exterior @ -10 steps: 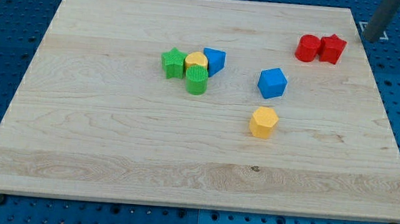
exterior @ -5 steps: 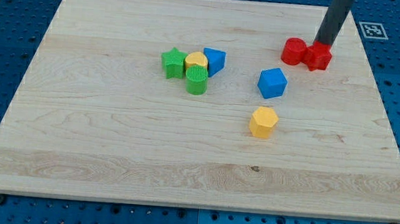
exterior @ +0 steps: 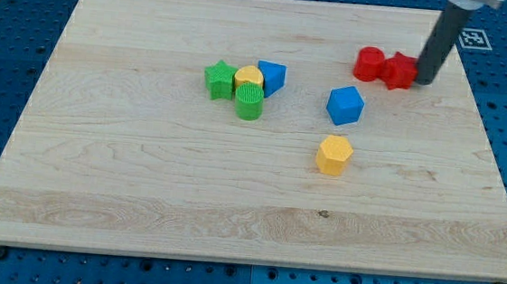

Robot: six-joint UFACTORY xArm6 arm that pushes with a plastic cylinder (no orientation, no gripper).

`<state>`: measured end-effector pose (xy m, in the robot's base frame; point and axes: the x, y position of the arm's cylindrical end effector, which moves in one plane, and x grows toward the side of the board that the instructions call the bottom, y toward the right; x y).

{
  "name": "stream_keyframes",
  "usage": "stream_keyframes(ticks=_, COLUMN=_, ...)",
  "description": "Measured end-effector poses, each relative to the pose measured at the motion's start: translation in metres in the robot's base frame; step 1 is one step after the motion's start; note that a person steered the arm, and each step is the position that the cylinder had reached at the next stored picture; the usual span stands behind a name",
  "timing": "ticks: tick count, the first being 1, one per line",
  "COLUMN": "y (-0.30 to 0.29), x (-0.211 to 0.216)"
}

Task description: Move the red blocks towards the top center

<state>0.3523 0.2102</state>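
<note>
Two red blocks sit side by side near the view's upper right: a rounded red block (exterior: 367, 64) on the left and a red star-like block (exterior: 400, 71) touching it on its right. My tip (exterior: 424, 81) stands against the right side of the red star-like block. The dark rod rises from it towards the view's top right.
A blue cube (exterior: 345, 105) lies below the red pair, a yellow hexagonal block (exterior: 334, 155) below that. At centre left a green star (exterior: 219, 79), a yellow heart-shaped block, a green cylinder (exterior: 249, 101) and a blue block (exterior: 272, 75) cluster together on the wooden board (exterior: 141, 188).
The rod came in from the top right corner to the red pair. Both red blocks slid left and a little down. The tip has moved from behind the star-like block to its right side.
</note>
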Motion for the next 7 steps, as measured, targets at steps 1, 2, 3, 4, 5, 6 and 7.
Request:
stream_keyframes(ticks=1, y=-0.038, x=-0.005)
stream_keyframes(ticks=2, y=-0.081, x=-0.025)
stream_keyframes(ticks=3, y=-0.119, x=-0.061)
stream_keyframes(ticks=4, y=-0.147, x=-0.065)
stream_keyframes(ticks=5, y=-0.121, x=-0.078)
stream_keyframes(ticks=6, y=-0.083, x=-0.089)
stream_keyframes(ticks=7, y=-0.069, x=-0.053)
